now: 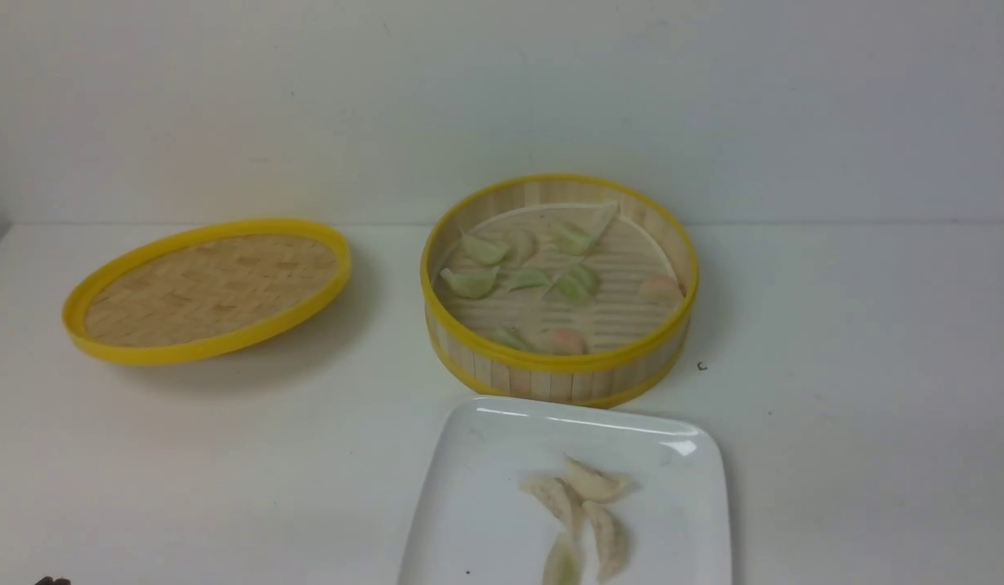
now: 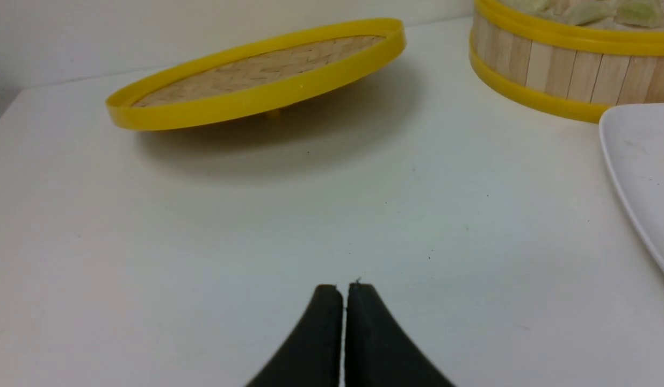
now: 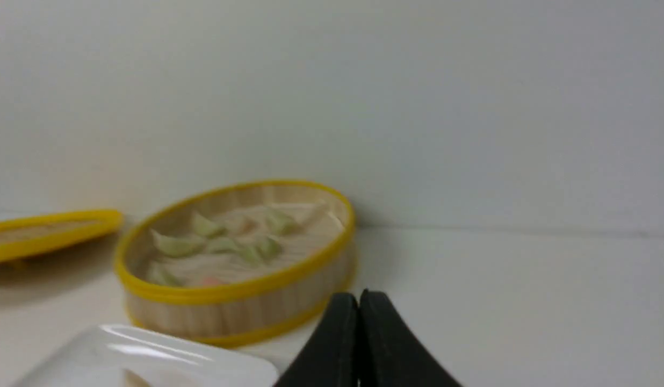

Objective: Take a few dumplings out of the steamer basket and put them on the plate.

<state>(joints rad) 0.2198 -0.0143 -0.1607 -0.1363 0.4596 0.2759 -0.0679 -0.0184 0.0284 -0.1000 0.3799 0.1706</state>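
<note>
Resting tilted left of steamer basket [image 1: 559, 370]: woven lid [image 1: 208, 290]

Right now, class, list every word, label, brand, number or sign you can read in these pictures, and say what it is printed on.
None: no readable text shows in any view.
The steamer basket, the lid, the plate and the dumplings are all unmarked.
A tiny dark speck on the table beside the basket is too small to read as a sign.
</note>
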